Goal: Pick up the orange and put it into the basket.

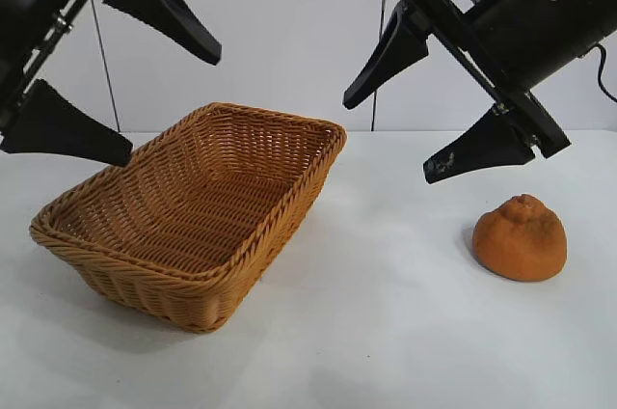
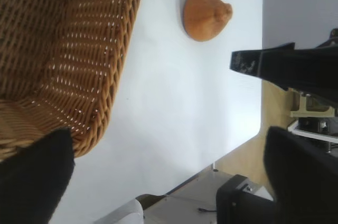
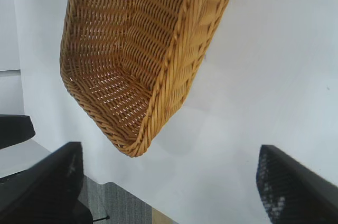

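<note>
Orange (image 1: 520,238) sits on table (image 1: 386,313), below and just outside right gripper (image 1: 397,129), fingers spread, holding nothing. Left gripper (image 1: 169,100) wide open, probably over basket (image 1: 198,211) edge.

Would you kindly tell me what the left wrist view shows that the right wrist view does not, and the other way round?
Only the left wrist view shows the orange, resting on the white table apart from the basket, and the right tool open farther off. Only the right wrist view shows one finger of the left tool at the frame's edge. Both show the basket's braided rim, the white table, and their own tool's dark open fingers.
</note>
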`<state>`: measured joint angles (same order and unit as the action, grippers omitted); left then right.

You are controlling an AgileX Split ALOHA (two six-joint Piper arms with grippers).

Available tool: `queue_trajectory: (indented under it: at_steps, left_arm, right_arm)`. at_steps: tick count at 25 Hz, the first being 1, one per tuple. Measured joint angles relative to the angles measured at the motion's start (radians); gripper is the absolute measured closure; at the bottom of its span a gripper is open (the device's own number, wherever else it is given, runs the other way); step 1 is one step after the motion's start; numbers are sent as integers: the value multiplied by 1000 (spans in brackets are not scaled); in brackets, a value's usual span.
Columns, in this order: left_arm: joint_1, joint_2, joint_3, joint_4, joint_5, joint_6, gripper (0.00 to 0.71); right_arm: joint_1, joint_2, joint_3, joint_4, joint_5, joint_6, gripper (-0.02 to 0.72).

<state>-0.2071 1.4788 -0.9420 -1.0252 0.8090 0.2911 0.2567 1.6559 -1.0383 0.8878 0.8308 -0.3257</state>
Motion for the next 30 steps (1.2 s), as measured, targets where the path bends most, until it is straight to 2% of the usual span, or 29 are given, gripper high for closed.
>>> queue_trajectory:
  at_steps: [4,6,9,13,14,18,25,30]
  left_arm:
    - [7,-78,-2,124,65,-197,17]
    - [-24,-115,-2,224,83,-367,17]
    - [-105,-150,9,407,86,-653,17]
    - [-198,-138,30,648,35,-986,17]
    - [-198,-138,30,648,35,-986,17]
    - [-224,-41,33,807,-76,-1257,17]
    - [-224,157,33,731,-250,-1344,17]
    - [-224,282,33,717,-326,-1373,17]
  right_arm:
    - [0,0,0,0,0,0,93]
    - [0,0,0,0,0,0,93]
    - [0,0,0,0,0,0,93]
    - [0,0,0,0,0,0,93]
    - [0,0,0,0,0,0,93]
    - [0,0,0,0,0,1,93]
    - [0,0,0,0,-1,13,93]
    - [0,0,0,0,-1,19,93]
